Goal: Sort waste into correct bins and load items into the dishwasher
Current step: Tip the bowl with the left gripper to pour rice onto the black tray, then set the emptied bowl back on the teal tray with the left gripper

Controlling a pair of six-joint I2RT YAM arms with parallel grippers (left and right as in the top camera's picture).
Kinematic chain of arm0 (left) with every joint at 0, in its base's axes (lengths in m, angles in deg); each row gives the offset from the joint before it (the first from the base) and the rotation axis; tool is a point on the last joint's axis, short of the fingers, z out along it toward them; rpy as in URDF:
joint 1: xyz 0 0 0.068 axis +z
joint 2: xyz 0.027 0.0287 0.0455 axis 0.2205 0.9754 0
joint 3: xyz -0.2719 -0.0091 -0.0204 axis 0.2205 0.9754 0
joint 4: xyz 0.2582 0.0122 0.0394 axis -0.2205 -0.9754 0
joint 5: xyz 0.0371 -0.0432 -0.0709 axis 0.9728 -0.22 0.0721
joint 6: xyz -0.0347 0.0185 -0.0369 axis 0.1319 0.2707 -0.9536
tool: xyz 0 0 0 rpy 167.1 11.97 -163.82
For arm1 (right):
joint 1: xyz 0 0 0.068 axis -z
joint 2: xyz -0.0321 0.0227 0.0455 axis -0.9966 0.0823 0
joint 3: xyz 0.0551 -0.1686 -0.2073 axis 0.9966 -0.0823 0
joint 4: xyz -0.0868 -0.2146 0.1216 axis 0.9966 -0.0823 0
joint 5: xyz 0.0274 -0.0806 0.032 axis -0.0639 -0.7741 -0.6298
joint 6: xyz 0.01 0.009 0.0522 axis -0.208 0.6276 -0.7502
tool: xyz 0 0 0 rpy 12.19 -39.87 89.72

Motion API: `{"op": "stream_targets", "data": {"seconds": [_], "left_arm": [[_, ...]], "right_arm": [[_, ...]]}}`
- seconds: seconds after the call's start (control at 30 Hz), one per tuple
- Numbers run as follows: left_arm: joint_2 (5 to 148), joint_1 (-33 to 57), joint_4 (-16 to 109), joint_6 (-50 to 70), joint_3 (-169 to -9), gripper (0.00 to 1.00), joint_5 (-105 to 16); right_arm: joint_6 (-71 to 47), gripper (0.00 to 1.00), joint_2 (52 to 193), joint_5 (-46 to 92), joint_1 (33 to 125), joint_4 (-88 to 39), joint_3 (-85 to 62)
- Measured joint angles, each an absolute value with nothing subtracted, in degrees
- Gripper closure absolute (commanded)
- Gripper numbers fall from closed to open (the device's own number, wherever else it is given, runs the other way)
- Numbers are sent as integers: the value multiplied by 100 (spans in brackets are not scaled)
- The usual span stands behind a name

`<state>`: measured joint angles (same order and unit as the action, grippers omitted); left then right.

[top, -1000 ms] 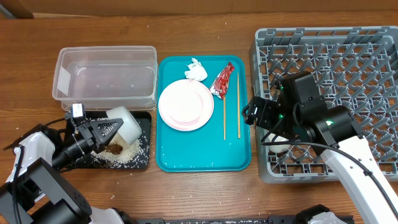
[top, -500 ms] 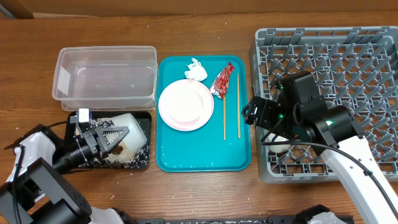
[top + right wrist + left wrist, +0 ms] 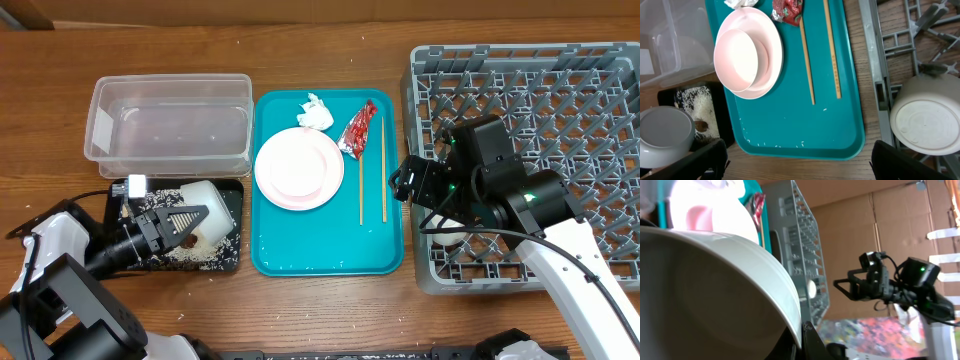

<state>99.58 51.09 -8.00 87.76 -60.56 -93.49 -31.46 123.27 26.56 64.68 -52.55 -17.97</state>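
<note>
Left pincer (image 3: pixel 190 216) seemingly grips the bowl (image 3: pixel 206 197) rim over the black tray (image 3: pixel 236 204); right pincer (image 3: pixel 402 184) released.

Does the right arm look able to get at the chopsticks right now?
Probably yes. The right gripper hangs open at the teal tray's edge, the chopsticks lie mostly uncovered close by, and only the red wrapper sits over the left one's far end. The left gripper holds the bowl, well away.
</note>
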Motion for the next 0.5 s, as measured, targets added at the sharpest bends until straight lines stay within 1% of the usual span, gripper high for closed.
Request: {"op": "stream_targets", "data": {"seconds": [0.1, 0.33, 0.4, 0.5], "left_arm": [[9956, 4827, -961, 8774, -6058, 96, -9323], [9851, 3450, -994, 8545, -6515, 96, -9244], [9814, 3002, -675, 8202, -6690, 96, -9130], [9779, 2311, 424, 7148, -6812, 96, -8654]], "right_arm": [[-3146, 6, 12327, 2658, 6468, -5239, -1797], [-3146, 6, 12327, 2656, 6468, -5161, -1797], [-3148, 5, 12327, 2656, 6468, -5163, -1797], [-3150, 6, 12327, 2654, 6468, -5163, -1797]]}}
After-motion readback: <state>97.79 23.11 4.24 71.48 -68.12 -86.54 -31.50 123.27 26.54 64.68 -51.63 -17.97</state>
